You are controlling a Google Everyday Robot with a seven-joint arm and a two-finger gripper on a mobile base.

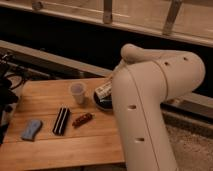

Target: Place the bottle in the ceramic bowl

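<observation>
The bottle [103, 90] is small and whitish, shaped like a short tube, with a pale label that has dark marks on it. It lies tilted, almost on its side, right over the ceramic bowl [101, 103]. Only a bit of the bowl shows: it is black, round and shiny, and it sits on the wooden table [45, 97] near the right edge. The big white robot arm [150, 100] covers the rest of the bowl. The arm bends down from the right, and the gripper [111, 86] is at the right end of the bottle, tucked behind the arm, so it is mostly hidden. It is not clear if the bottle is touching the bowl or is just above it. Just to the left of the bowl stands a see-through plastic cup [77, 93], upright, close to the bottle but not touching it. Nearer the front of the table lies a dark flat bar [61, 120] with stripes along it. Beside that, to its right, is a small reddish-brown snack wrapper [82, 119]. At the far left of the table rests a blue sponge [31, 129], well apart from the bowl.
</observation>
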